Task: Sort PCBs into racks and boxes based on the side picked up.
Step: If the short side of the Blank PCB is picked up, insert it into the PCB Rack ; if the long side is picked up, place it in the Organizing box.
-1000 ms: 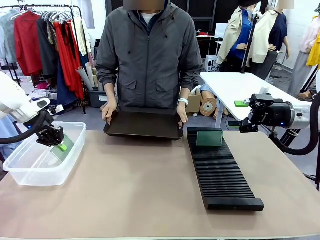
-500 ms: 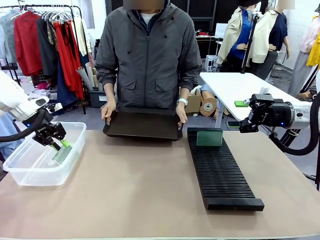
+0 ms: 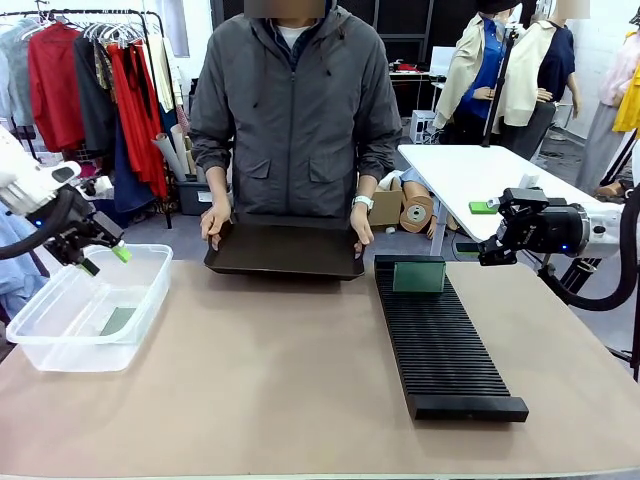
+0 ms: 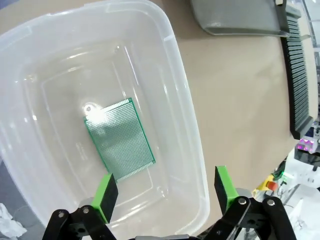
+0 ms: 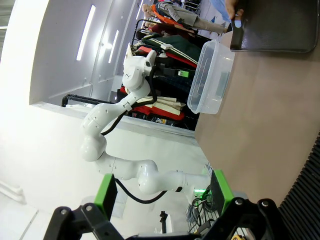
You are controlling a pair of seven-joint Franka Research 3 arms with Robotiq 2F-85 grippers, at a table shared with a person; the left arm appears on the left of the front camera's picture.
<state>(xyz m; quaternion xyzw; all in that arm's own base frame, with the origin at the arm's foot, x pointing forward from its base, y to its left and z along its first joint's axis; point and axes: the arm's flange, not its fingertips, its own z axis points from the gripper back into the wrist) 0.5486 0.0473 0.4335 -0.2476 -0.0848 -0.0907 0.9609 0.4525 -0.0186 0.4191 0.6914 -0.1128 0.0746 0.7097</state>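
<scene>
Two boards are already sorted on the table seen from the front: one PCB [image 3: 117,321] lies flat in the clear box [image 3: 60,345] at the left, another PCB [image 3: 418,275] stands upright at the far end of the black rack [image 3: 440,345]. The left gripper [image 3: 102,260] hovers above the box, jaws apart and empty; the right gripper [image 3: 486,237] hangs open beside the rack's far end. A person holds a dark tray [image 3: 285,250] at the far edge, no board visible on it, so the next pick likely waits on a fresh one.

The left wrist camera adds the boxed board's dotted-grid face, just beyond the left green pad's tip.

The right wrist camera looks across the table to the box and tray, its jaws wide and empty.
</scene>
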